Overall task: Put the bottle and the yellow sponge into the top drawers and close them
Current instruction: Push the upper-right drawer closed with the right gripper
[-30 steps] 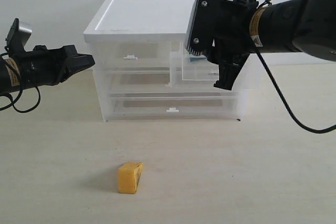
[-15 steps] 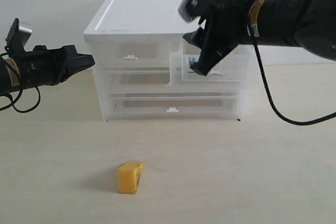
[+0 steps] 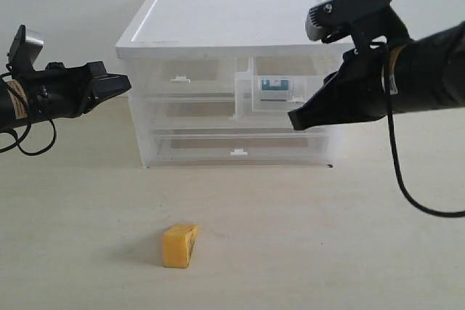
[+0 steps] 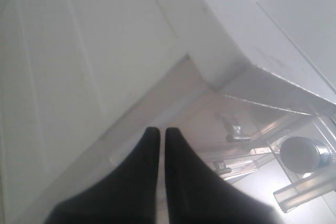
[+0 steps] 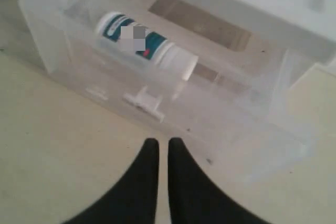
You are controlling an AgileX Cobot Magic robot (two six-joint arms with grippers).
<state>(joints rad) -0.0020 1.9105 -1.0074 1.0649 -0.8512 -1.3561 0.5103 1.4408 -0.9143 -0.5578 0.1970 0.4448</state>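
The bottle lies on its side in the right one of the top drawers, which stands pulled out; its teal label shows through the clear front. My right gripper is shut and empty, just in front of that drawer's white tab handle. The left top drawer is pushed in. The yellow sponge sits on the table in front of the cabinet. My left gripper is shut and empty beside the cabinet's upper left corner.
The drawer cabinet has a flat white top and two full-width drawers below, both pushed in. It stands at the back of a beige table. A white wall lies behind it.
My right arm lifted away from over the pulled-out drawer, swung right and came down; its gripper now points at the drawer's front. The left arm and the sponge have not moved.
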